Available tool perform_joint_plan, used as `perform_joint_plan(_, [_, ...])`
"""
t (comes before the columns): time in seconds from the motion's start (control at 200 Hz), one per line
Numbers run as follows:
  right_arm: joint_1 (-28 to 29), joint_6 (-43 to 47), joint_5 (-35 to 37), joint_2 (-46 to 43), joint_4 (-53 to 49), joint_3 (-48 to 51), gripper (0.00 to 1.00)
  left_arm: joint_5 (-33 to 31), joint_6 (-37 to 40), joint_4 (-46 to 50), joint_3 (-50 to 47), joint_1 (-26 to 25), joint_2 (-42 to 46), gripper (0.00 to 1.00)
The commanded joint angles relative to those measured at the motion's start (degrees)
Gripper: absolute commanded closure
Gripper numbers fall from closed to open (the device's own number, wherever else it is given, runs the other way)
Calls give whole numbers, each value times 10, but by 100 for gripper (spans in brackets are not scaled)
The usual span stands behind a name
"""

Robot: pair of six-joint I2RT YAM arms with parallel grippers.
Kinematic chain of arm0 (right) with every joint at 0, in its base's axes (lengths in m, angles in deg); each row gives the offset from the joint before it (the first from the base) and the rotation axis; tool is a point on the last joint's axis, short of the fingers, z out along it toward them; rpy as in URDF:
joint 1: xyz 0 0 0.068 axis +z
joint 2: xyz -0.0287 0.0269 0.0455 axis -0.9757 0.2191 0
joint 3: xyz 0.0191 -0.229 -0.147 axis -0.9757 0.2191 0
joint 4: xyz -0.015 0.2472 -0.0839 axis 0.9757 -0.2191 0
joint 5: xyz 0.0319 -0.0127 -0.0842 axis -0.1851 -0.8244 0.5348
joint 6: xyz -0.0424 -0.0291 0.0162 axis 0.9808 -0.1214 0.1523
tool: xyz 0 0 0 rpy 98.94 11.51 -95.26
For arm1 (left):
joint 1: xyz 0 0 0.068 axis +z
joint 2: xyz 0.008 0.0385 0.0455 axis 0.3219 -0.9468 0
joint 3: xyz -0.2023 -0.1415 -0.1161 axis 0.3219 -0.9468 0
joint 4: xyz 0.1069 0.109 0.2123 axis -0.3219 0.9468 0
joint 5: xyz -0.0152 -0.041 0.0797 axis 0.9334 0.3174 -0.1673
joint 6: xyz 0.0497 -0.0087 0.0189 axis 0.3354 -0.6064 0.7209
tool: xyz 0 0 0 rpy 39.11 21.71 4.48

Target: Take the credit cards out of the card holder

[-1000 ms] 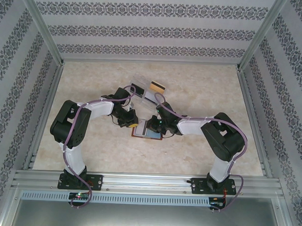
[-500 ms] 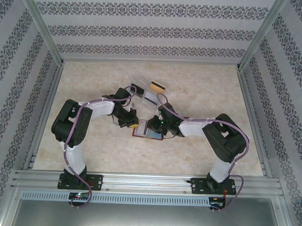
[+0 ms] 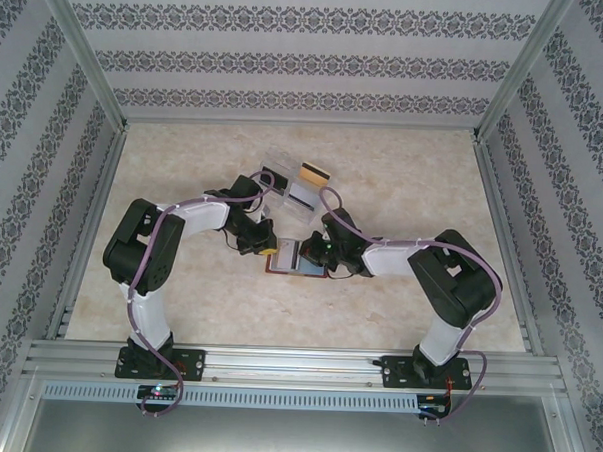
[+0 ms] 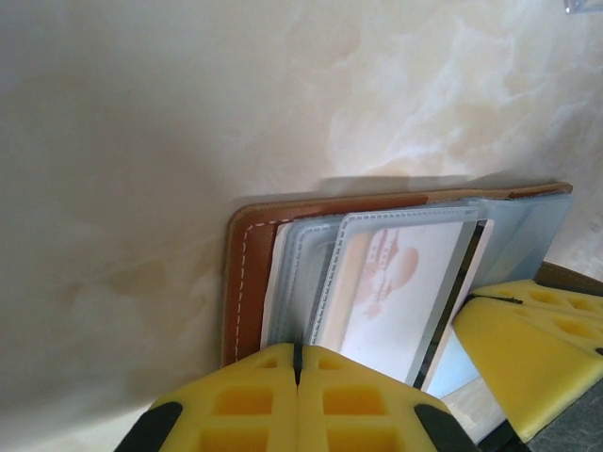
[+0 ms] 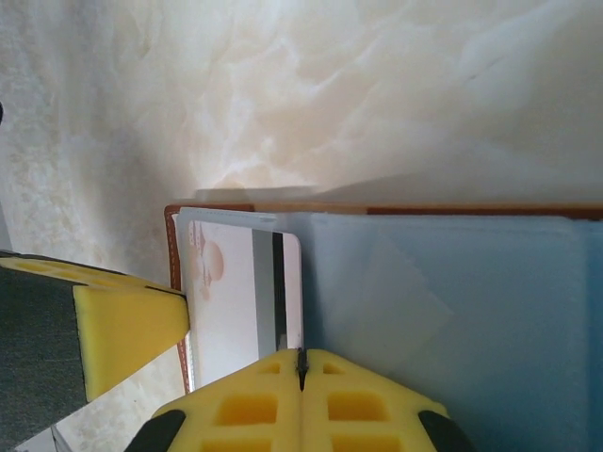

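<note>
The small brown leather bifold card holder (image 4: 247, 282) lies open and flat near the middle of the cream marbled worktop (image 3: 403, 190), its blue-grey inner pockets facing up. One thin white plastic credit card (image 4: 396, 292) with a pinkish print and a dark stripe along one edge sits in a pocket on the holder's left half. The right wrist view shows that card's striped edge reaching past the pocket mouth.

The left jaws are pressed together, with their yellow foam pads (image 4: 236, 405) meeting at the holder's left edge. They look to be pinning or pinching it, though I cannot tell which leaf they hold. The right jaws are also closed, and their yellow pads (image 5: 377, 405) meet right at the card's striped edge. Whether the card is actually caught between them I cannot tell.

This looks like the extraction step: the holder is braced on the left and the card gripped from the right. The next move probably calls for a flat, steady pull to the right along the pocket, with the left side holding the holder down so it does not drag.

Just beyond the holder stands a clear plastic compartment tray (image 3: 277, 172), with a yellow-orange striped card (image 3: 309, 171) at its far right end.
</note>
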Motion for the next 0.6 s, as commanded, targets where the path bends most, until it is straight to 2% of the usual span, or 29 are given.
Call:
perform_joint_plan(0.0, [-9,14,29,-18,-14,14,98,-28,14,35,4,-6,-3,93])
perform_joint_plan(0.175, [-8,16,15,-10,-10,7,95,-10,10,34,18,-6,11,90])
perform_joint_plan(0.27, [-7,14,4,-1,-6,3,90,-19,5,42,30,-6,29,80])
perform_joint_plan(0.35, [-6,13,3,6,-7,1,84,-23,0,44,38,-6,41,76])
perform_joint_plan(0.485, [-6,12,-8,18,-3,-3,78,3,-10,19,33,-7,51,76])
perform_joint_plan(0.594, [-5,11,-16,22,3,-5,76,34,-16,-5,23,-8,42,81])
